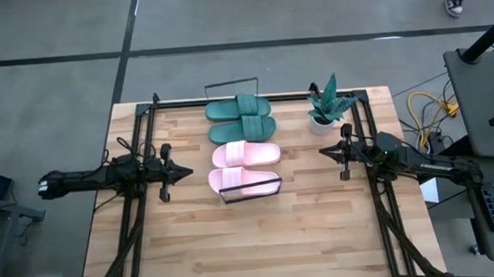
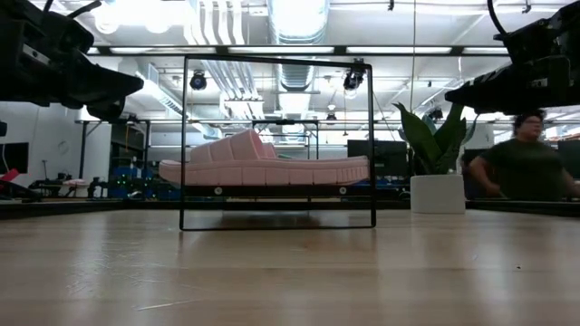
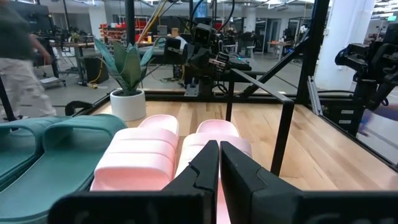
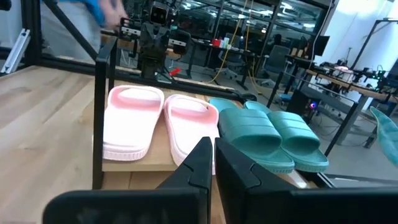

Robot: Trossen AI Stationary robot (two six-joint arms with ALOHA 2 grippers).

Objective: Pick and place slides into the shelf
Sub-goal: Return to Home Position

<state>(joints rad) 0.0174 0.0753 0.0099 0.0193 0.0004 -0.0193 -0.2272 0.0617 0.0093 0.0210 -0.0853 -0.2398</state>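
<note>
Counted four slides (image 1: 242, 130) on shelf (image 4: 134, 165), mid-counter (image 1: 262, 241): green pair (image 1: 238, 110) toward 12 o'clock, pink pair (image 1: 244, 166) toward 6, soles down, side by side, apparently packed so as to fit between the wire rails. Logged left hand (image 1: 187, 171) at 9 o'clock of shelf, right hand (image 1: 323, 153) at 3, both apart from it, fingers closed to a slit, gripping nothing. Judged placing done. Parked wide, likely to keep clear of rails and of plant (image 1: 327, 106) at 2. Nothing left.
</note>
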